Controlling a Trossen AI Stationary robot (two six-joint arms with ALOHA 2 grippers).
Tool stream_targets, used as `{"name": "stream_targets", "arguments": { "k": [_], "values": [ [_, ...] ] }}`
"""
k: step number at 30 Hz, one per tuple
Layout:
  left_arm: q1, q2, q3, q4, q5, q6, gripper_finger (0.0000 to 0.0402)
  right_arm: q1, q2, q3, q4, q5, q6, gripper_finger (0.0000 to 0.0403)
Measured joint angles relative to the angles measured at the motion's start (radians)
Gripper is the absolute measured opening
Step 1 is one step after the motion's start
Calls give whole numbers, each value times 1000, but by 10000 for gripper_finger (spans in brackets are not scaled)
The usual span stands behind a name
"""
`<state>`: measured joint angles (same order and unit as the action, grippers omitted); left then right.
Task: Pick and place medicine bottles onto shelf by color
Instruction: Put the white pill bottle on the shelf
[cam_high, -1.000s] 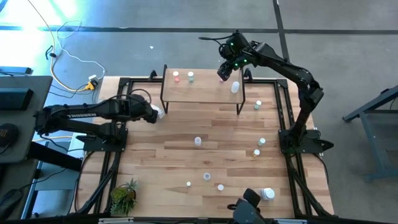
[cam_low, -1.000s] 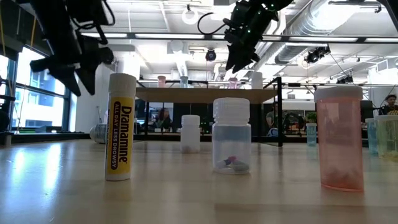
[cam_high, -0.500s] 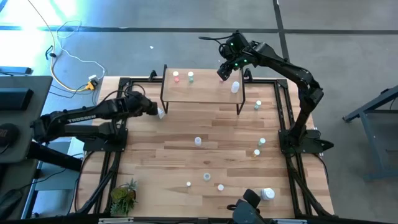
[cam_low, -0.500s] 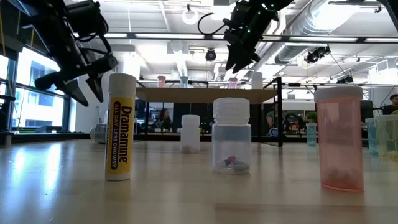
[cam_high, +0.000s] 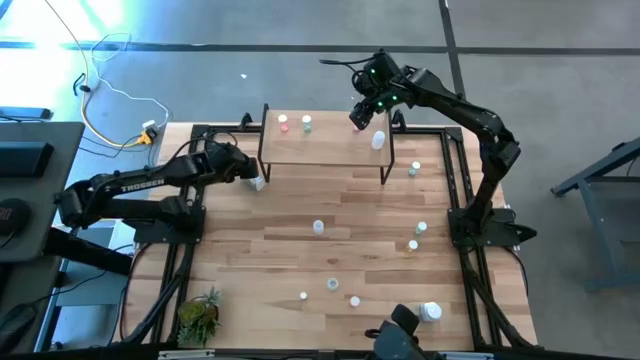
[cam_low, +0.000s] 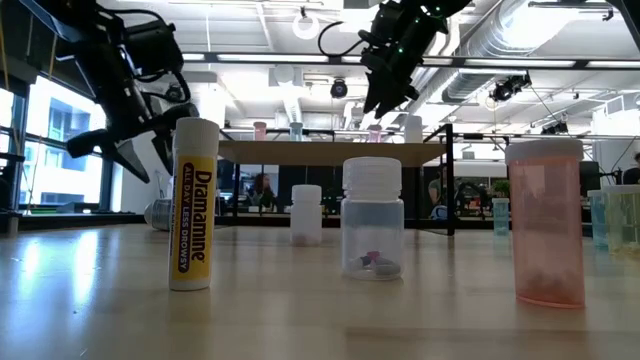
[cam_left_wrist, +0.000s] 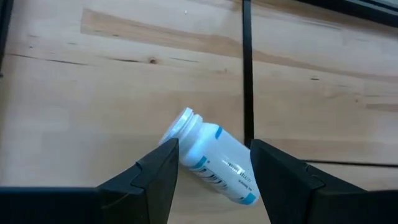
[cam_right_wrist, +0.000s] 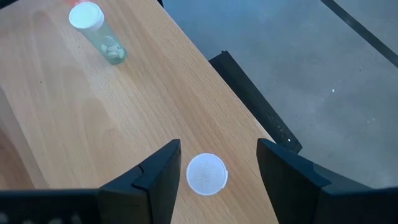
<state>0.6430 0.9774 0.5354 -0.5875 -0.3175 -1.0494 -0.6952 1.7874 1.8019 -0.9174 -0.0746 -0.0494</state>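
The shelf (cam_high: 325, 145), a light board on black legs, stands at the table's far side. On it stand a white-capped red bottle (cam_high: 284, 124) and a white-capped green one (cam_high: 307, 123), and a white bottle (cam_high: 378, 140) sits near its right end. My right gripper (cam_high: 358, 122) hovers open above the shelf's far right part; a white-capped bottle (cam_right_wrist: 206, 174) stands on the board below, between its fingers, untouched. My left gripper (cam_high: 250, 176) is open, low over the table by the shelf's near left leg (cam_left_wrist: 247, 74). Its fingers straddle a white blue-labelled bottle (cam_left_wrist: 214, 158) lying on its side.
Several small bottles are scattered over the table's middle and right (cam_high: 319, 227) (cam_high: 421, 228) (cam_high: 414, 169). A larger white one (cam_high: 431, 312) lies near the near edge. A potted plant (cam_high: 200, 315) stands at the near left corner. A yellow tube (cam_low: 194, 205) and a pink vial (cam_low: 545, 225) stand near the low camera.
My left gripper has come down toward the table and edged toward the far edge, nearing the white bottle lying by the shelf's leg. The bottle has stayed where it was. My right arm has kept still.
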Motion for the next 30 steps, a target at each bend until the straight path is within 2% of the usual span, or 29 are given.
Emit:
{"name": "stream_targets", "arguments": {
  "k": [15, 30],
  "values": [
    [-3, 122, 0, 52, 19, -37, 191, 0, 0, 0, 0, 0, 0, 202],
    [-2, 133, 0, 53, -4, -12, 190, 2, 0, 0, -6, 0, 0, 202]
  ]
}}
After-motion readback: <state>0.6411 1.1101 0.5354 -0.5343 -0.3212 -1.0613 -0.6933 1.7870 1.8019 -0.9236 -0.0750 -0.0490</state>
